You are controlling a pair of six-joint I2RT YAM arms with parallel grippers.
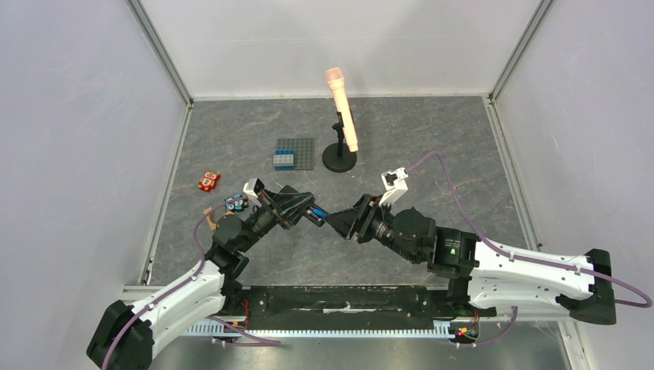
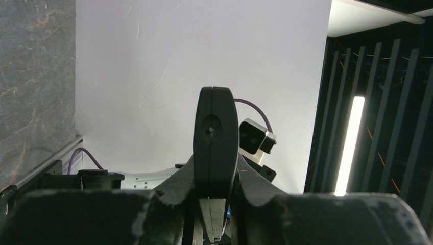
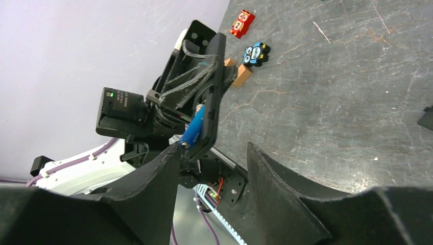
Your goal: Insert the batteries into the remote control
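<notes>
Top external, left: left gripper (image 1: 294, 205) pinched narrow on the remote control (image 2: 215, 145), held aloft and edge-on.
Centre: blue battery (image 3: 193, 125) lying along the remote's open bay, apparently not fully seated.
Right: right gripper (image 3: 213, 153) with jaws apart, holding nothing, one fingertip just beside the battery.
Hazard: a skewed push could pop the battery out, or twist the remote in its grip.

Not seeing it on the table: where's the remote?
Top view, centre: the remote is held up in the left pincer, its free end by the right pincer.
</notes>
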